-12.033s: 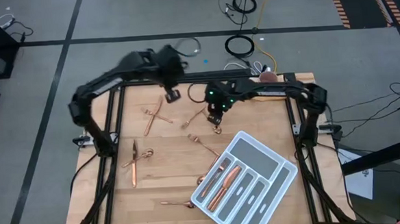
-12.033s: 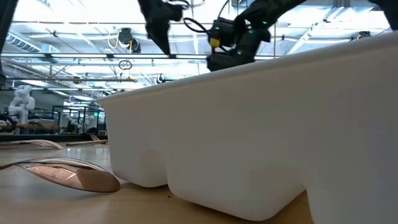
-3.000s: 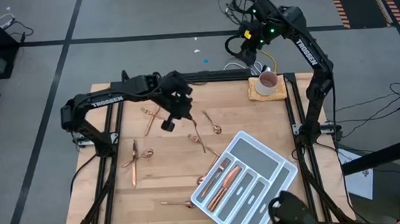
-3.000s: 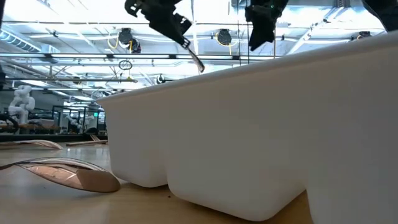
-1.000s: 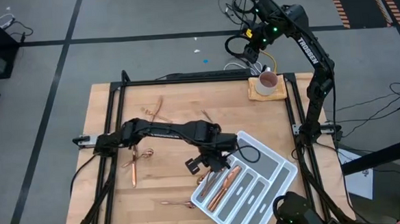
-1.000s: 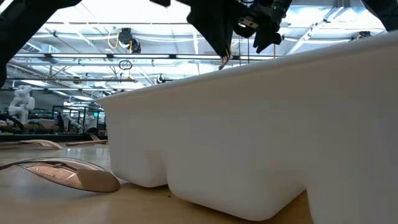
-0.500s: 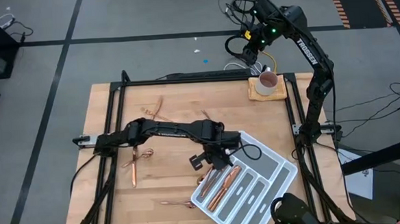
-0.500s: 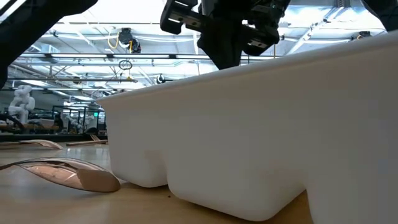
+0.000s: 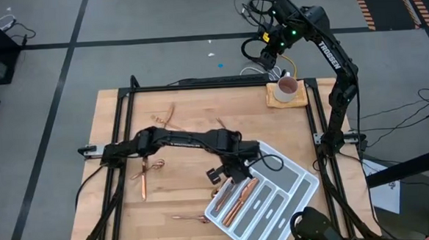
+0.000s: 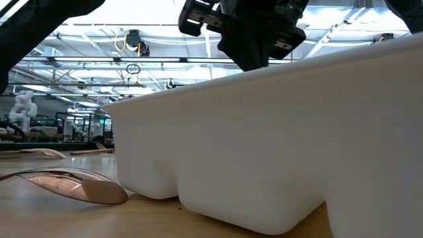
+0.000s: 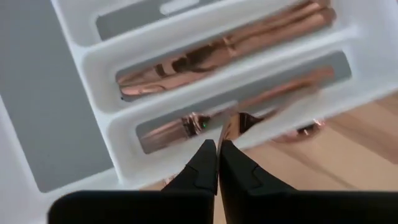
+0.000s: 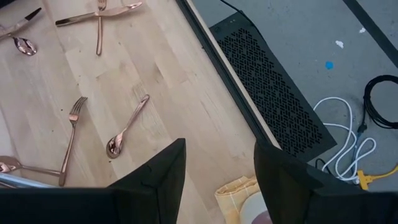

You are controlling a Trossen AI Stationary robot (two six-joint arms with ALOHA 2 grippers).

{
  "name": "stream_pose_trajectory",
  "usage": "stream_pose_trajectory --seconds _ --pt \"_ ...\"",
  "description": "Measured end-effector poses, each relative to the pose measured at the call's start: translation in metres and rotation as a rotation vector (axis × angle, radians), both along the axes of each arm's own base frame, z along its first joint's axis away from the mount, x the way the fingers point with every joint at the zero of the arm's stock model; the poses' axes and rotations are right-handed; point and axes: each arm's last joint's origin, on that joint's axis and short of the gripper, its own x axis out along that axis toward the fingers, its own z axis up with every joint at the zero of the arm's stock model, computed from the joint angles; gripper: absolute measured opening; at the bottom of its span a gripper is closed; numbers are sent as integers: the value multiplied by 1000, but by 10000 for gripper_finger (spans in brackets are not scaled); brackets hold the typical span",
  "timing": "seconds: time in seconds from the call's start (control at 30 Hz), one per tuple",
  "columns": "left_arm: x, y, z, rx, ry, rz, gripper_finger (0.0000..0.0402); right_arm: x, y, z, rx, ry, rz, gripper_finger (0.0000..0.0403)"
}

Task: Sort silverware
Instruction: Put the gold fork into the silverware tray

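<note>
Several copper pieces of silverware [image 11: 230,46] already lie in the white divided tray [image 9: 266,194] at the near right of the wooden table [image 9: 186,206]; from the left wrist view we see them in two neighbouring long slots, and a further piece [image 11: 233,124] stands up just ahead of our left fingertips, over the nearer of those slots. We cannot tell whether that piece is pinched or merely resting there. Our left gripper [image 9: 234,172] hangs over the tray's left end, its fingers [image 11: 205,165] pressed together. More silverware is scattered on the bare wood: crossed pieces [image 9: 163,117] near the far edge, a pair [image 9: 145,171] at the left, one spoon [image 9: 190,218] by the near edge, and a fork [image 12: 69,137] and spoon [image 12: 127,134] that show in the right wrist view. Our right gripper [image 9: 268,47] is held high beyond the table's far right corner, over the floor, its fingers [image 12: 163,171] spread apart and holding nothing. Below it a white mug [image 9: 287,87] sits on a cloth.
</note>
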Motion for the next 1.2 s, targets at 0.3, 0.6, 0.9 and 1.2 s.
stream_pose_trajectory --seconds 0.3,0.6,0.9,1.2 --pt "6 2 0 48 -51 59 33 0 0 0 6 5 0 176" --pt "6 3 0 83 -51 81 36 0 0 0 7 4 -2 176" --pt "7 5 1 143 -75 108 37 0 1 0 10 2 0 176" --pt "3 6 0 167 -22 182 37 0 1 0 9 2 1 176"
